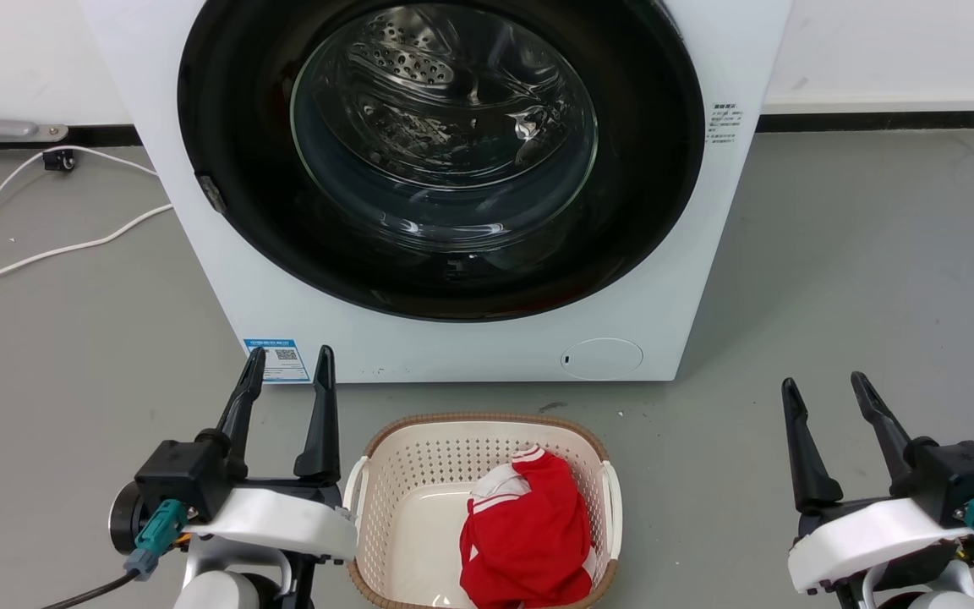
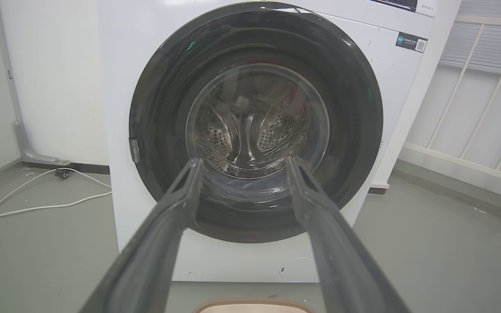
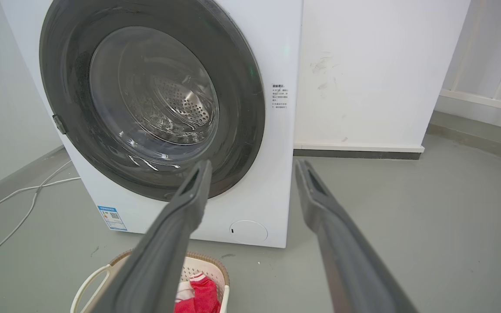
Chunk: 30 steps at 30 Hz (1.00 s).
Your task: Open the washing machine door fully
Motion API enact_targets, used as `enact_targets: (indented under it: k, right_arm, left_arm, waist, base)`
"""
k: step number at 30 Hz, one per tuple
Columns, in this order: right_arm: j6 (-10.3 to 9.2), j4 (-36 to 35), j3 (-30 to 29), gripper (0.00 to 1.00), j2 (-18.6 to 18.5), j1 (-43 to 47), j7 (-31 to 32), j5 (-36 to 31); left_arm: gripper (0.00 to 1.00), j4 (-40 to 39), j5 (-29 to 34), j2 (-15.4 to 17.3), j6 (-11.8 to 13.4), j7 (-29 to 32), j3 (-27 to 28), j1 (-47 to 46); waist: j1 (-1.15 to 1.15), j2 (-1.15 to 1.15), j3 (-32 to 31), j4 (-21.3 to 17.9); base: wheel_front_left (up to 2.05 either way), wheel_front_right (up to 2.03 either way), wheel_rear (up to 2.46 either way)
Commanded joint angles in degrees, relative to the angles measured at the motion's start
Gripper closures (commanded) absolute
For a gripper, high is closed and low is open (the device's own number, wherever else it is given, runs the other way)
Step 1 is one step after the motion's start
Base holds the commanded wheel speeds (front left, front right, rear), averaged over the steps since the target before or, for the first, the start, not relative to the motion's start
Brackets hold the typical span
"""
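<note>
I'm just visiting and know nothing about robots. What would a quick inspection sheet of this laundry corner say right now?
Surface: grey floor, a few specks.
Job's things: washing machine door looks shut against the white washing machine.
Clutter: laundry basket on the floor before the machine, holding a red and white garment.
Grippers: left gripper and right gripper, jaws open, empty, short of the door.
Cables: white cable trailing on the floor left of the machine.
Surroundings: white wall behind; white railing to the machine's right.
</note>
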Motion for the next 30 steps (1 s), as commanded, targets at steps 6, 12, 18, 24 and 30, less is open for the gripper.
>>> enact_targets:
  k: [6,12,18,24,30]
  right_arm:
    - [-0.02,-0.55,0.59,0.0,0.07,0.24,-0.71,-3.62]
    - [-0.02,-1.55,0.87,0.0,0.08,0.05,-0.89,-5.72]
    - [-0.02,-2.61,1.27,0.0,0.09,0.36,-0.94,-7.54]
    - [-0.02,-2.98,1.48,0.0,0.1,0.73,-0.93,-8.86]
    - [-0.02,-3.22,1.38,0.0,0.1,0.98,-1.05,-10.49]
  left_arm:
    - [0.0,0.02,3.43,0.43,0.36,-1.03,-0.52,0.08]
    - [0.0,0.38,6.28,0.54,0.64,-1.75,-1.06,0.37]
    - [0.0,0.24,8.64,0.55,0.89,-2.39,-1.37,0.22]
    - [0.0,0.48,10.36,0.34,1.05,-2.99,-1.24,0.5]
    - [0.0,0.53,11.87,0.09,0.95,-3.64,-1.12,0.88]
  waist:
    - [0.0,0.0,-0.06,-0.14]
    - [0.0,0.0,-0.05,-0.32]
    - [0.0,0.0,-0.03,-0.24]
    - [0.0,0.0,-0.1,-0.19]
    - [0.0,0.0,-0.15,-0.27]
  base:
    - [0.0,0.0,0.0]
    - [0.0,0.0,0.0]
    - [0.0,0.0,0.0]
    - [0.0,0.0,0.0]
    - [0.0,0.0,0.0]
